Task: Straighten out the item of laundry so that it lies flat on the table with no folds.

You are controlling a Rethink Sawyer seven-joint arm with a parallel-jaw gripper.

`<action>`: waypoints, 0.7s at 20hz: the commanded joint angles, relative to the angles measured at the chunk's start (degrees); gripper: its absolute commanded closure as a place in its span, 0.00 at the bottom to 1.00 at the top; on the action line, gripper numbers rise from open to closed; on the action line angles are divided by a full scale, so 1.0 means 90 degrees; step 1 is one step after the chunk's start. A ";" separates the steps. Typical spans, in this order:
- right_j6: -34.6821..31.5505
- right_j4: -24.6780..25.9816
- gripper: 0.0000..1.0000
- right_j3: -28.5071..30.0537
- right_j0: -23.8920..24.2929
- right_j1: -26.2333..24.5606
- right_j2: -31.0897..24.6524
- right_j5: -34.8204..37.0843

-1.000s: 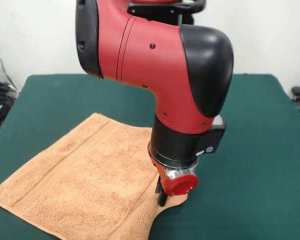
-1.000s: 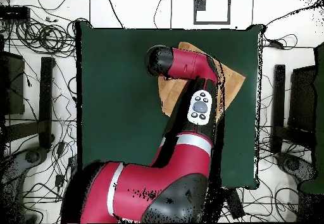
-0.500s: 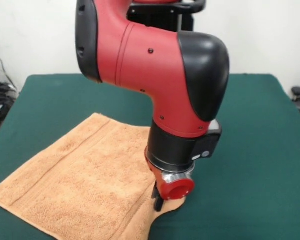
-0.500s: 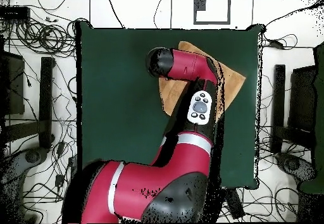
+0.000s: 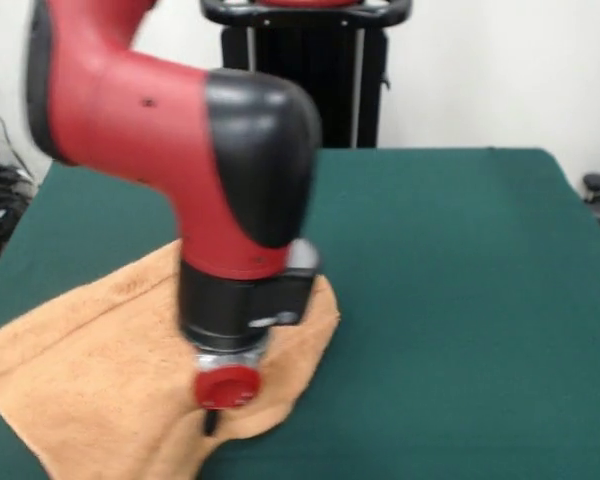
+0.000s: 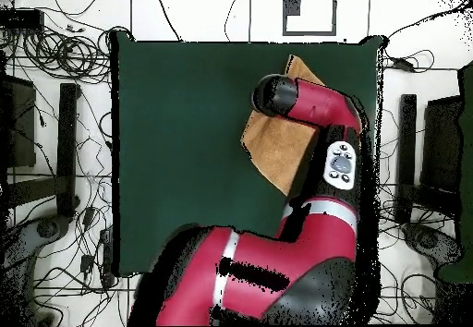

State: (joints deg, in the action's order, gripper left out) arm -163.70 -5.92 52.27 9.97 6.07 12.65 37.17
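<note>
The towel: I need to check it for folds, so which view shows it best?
The front view. There the towel spreads across the table beside and under the gripper, with its near edges visible. In the overhead view the arm covers much of it, leaving only a brown patch.

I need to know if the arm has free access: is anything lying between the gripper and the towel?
Nothing visible does. The gripper is right down at the towel, near its front edge, and the green table around it shows no other objects.

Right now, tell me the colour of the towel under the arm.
Light orange-peach. The towel shows best in the front view, against the dark green table.
</note>
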 commanded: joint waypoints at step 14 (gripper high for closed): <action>0.2556 0.2076 1.00 0.0887 0.1417 -0.0404 -0.1630 -0.0768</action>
State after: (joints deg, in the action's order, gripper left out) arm -155.97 5.46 52.48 23.41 8.34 4.48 32.45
